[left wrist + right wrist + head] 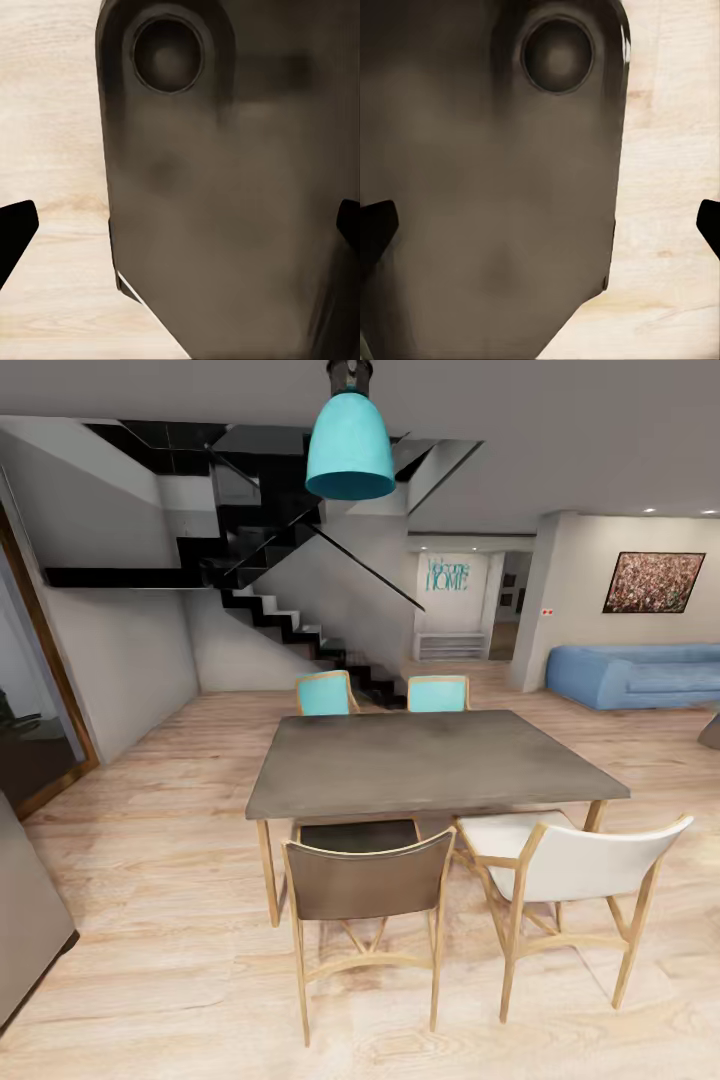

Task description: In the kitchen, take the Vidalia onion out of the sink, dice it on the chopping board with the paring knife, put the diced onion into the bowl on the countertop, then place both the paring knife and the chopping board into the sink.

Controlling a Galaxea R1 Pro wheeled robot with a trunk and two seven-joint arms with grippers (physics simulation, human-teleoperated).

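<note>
— Wood floor [150, 920] nearest, then two chairs, brown [365, 885] and white [580, 865], at a grey dining table [430, 760].

— Grippers?

— Left gripper [180, 225] and right gripper [540, 221]: fingertips spread wide, holding nothing. Beyond: stairs [290, 620], blue sofa [640, 675]. No onion or sink visible.

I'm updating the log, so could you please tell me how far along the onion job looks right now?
Nothing looks done yet. The head view faces a dining area: a grey dining table with four chairs, a teal pendant lamp, a staircase and a blue sofa. Both wrist views look down at a large grey-brown object beside the wood floor, with nothing gripped by the fingertips. Reaching the kitchen and every onion step remain.
</note>
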